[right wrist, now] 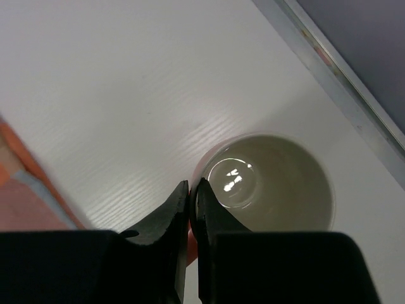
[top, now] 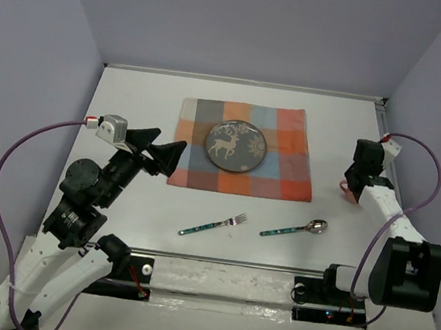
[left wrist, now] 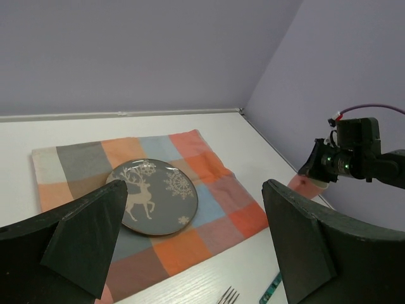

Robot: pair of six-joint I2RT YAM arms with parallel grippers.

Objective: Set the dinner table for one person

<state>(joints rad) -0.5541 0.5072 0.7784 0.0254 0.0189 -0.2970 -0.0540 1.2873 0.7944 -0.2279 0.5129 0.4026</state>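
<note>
A wide, matte white worktop [top: 131, 104] fills the overhead view. An orange-and-blue checked cloth mat [top: 284, 177] lies at upper centre of it, carrying a round grey plate with a white reindeer [top: 237, 146]. Below the mat, near the lower centre, a metal fork with a teal handle [top: 212, 225] and a metal spoon with a teal handle [top: 293, 230] lie side by side, apart. The left end effector [top: 168, 143] hangs at the mat's left edge, spread wide and holding nothing. At the right of the frame, the right end effector [right wrist: 191, 190] is pinched narrow on the rim of a pink round cup with a cream inside [right wrist: 272, 183], which is held above the worktop, well apart from the mat.
</note>
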